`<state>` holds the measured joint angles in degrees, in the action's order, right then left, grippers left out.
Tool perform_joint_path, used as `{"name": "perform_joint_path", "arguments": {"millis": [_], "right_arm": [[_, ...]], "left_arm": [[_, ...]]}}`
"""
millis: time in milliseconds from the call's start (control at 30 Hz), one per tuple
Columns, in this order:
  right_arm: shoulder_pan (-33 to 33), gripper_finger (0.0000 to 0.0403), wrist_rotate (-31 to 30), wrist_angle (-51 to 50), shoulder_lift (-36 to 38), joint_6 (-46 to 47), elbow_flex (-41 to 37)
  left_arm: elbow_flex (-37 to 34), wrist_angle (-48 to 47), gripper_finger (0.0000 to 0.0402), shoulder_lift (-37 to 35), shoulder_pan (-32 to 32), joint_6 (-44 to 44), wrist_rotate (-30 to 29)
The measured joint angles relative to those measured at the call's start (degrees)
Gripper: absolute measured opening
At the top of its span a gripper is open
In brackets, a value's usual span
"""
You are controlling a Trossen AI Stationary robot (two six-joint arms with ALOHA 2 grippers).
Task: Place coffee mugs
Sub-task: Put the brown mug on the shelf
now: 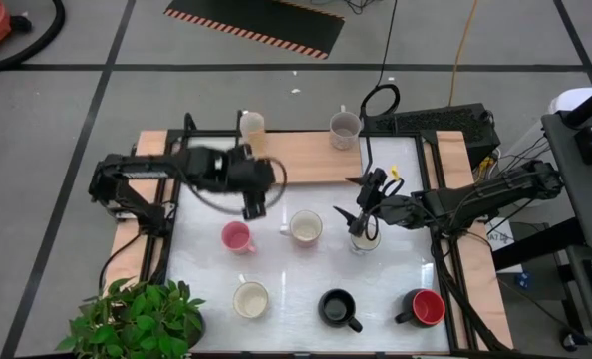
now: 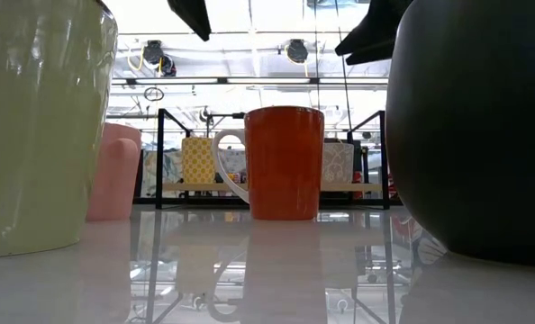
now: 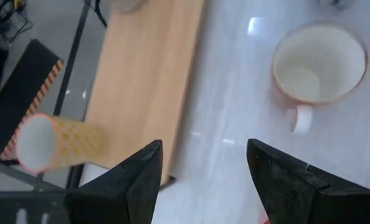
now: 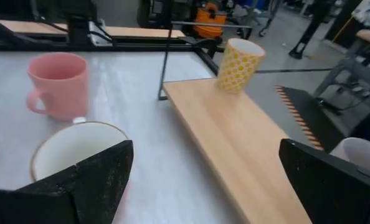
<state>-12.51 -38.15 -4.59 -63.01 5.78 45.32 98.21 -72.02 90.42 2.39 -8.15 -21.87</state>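
High view: I see six mugs on the white table (image 1: 276,269), plus the potted plant (image 1: 137,319).
Low view: orange mug (image 2: 284,162), white handle.
Right gripper (image 1: 364,217): fingers spread, above a mug.
Left gripper (image 1: 256,199): fingers apart, empty.
Yellow dotted mug (image 4: 240,64): only on the wooden shelf.

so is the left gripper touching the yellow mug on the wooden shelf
Apart. In the left wrist view the open left gripper hangs empty, with bare wood between its fingers and the yellow mug. The high view also shows the mug clear of it.
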Motion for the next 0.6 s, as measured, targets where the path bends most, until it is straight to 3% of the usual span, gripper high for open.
{"name": "perform_joint_path", "arguments": {"millis": [133, 267, 600], "right_arm": [[0.0, 0.0394, 2.6, -0.4, 0.0, 2.3, 0.0], [0.0, 0.0394, 3.8, -0.6, -0.7, 2.7, 0.0], [0.0, 0.0394, 5.1, -0.2, -4.8, 1.3, 0.0]], "left_arm": [[-6.0, 2.0, 0.0237, 0.1, 4.7, -6.7, -4.9], [-11.4, 9.3, 0.0237, 0.1, 8.7, -7.5, -6.0], [-22.0, 36.5, 0.0237, 0.1, 13.6, 6.2, -6.8]]}}
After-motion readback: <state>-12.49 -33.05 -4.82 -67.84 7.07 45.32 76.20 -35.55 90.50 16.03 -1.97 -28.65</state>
